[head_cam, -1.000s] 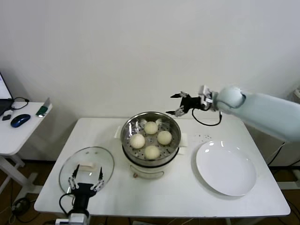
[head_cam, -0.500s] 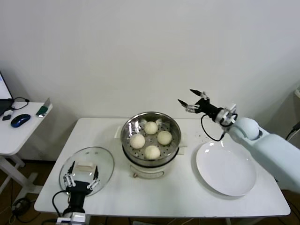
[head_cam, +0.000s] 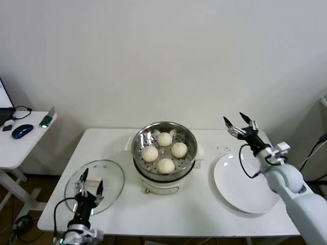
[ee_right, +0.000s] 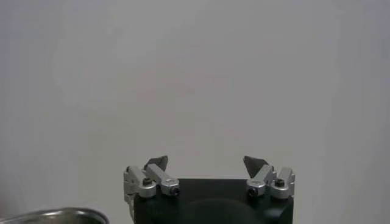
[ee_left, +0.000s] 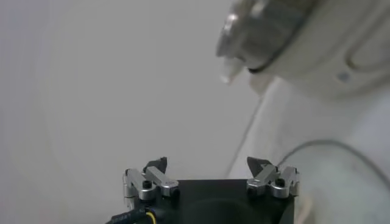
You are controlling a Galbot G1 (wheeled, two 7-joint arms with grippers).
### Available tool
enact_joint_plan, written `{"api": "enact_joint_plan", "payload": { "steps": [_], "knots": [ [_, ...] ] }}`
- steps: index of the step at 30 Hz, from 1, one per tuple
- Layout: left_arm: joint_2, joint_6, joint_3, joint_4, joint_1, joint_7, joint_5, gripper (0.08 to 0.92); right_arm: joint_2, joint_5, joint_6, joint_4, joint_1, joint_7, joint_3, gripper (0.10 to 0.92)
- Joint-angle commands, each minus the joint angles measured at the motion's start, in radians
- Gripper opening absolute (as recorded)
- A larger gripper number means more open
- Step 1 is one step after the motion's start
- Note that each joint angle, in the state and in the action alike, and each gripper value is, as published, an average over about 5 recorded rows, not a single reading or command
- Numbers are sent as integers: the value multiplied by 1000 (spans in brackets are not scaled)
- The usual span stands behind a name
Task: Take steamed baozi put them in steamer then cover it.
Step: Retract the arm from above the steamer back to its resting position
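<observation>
A: All four steamed baozi (head_cam: 164, 151) sit in the steamer (head_cam: 164, 150), mid-bench toward the back edge. Only the cover (head_cam: 94, 185) is left, lying flat near the front-left corner.

B: Then the left hand (head_cam: 88, 191) is the one. It hovers over the cover's front rim, fingers spread wide, holding nothing. The white handle (head_cam: 93, 180) lies just beyond it toward the back edge, its long axis running along the bench's length.

A: And the right hand (head_cam: 241, 126)?

B: Also wide open and empty, raised above the plate (head_cam: 247, 184) by the right edge. A second ago it hung beside the steamer's back rim; it has since swung out rightward. The left hand shifted slightly leftward over the cover.
</observation>
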Motion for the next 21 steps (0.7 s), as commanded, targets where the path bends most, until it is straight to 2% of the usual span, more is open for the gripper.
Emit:
{"api": "enact_joint_plan", "payload": {
  "steps": [1,6,13,21],
  "knots": [
    [52,-80,-20,293,-134,45,537,823,119,-89,-2,61,-362,-31,328,823],
    [55,-99,-54,376,-177,48,609,823,146,-115,7,61,-385,-36,345,823],
    [52,-82,-61,461,-237,-66,581,823,147,-130,12,57,-382,-36,345,823],
    [44,-77,-42,484,-277,-164,497,823,157,-173,20,51,-382,-41,333,823]
  ]
}}
